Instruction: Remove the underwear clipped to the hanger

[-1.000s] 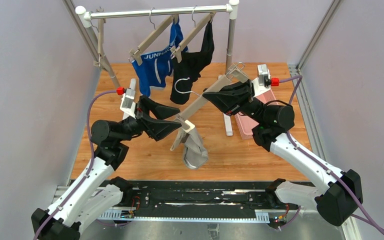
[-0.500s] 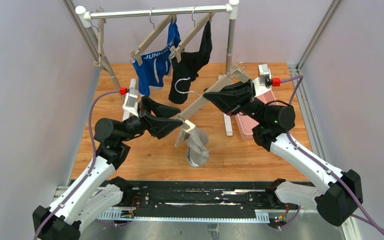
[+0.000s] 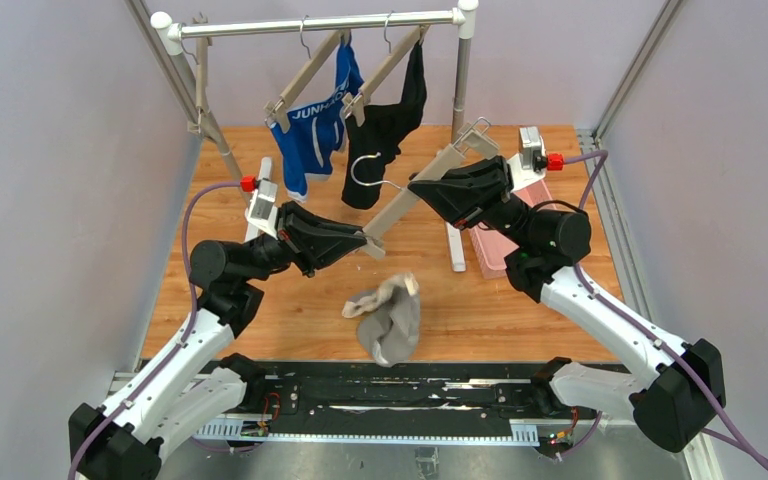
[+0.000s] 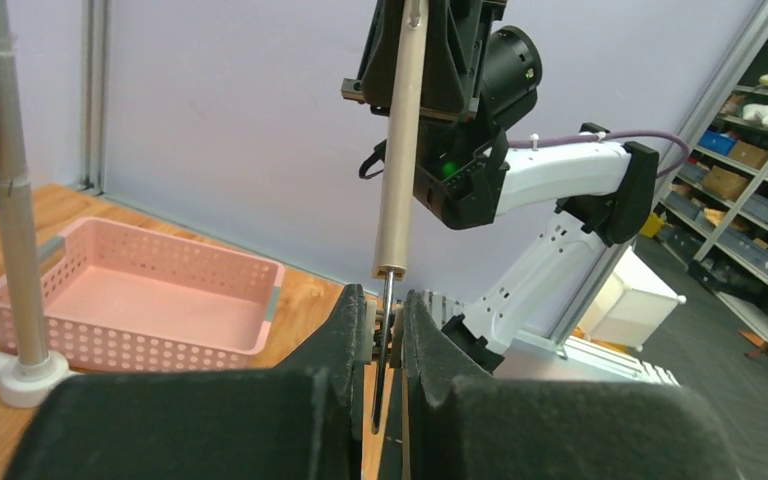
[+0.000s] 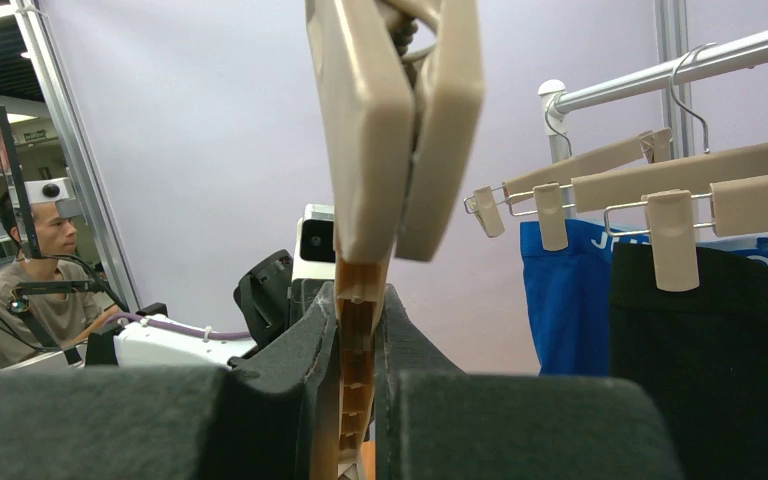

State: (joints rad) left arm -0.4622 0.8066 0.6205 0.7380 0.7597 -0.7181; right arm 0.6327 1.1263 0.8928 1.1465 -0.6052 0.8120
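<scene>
Underwear first: the grey cloth briefs with a pale waistband (image 3: 385, 318) are still falling toward the bare wooden table (image 3: 290, 320), just below the low end of the beige clip hanger (image 3: 400, 205) and free of it. You hold that hanger slanted between both arms. The right gripper (image 3: 428, 190) is clenched on the bar near its middle, so the hanger cannot swing. The left gripper (image 3: 360, 240) is closed tightly on the metal clip at the low end, and I judge that this squeeze is what opens the clip. So this hanger looks finished, one piece of three.

Beyond the hanger, the bright blue briefs with white lettering (image 3: 310, 140) and the plain black briefs (image 3: 385, 130) hang clipped on two similar hangers from the metal rail (image 3: 320, 22). The black pair hangs very near the wire hook (image 3: 363, 165) of your hanger. Take care when you lift or turn it, because the hook could catch the cloth.

To the right of the hanger, behind the right arm, stand the pink perforated plastic basket (image 4: 175, 262) and the rail's upright post (image 3: 463, 90), so room is tight there. To the left of the hanger and toward the arm bases the table offers more room, except where the grey briefs are falling.
</scene>
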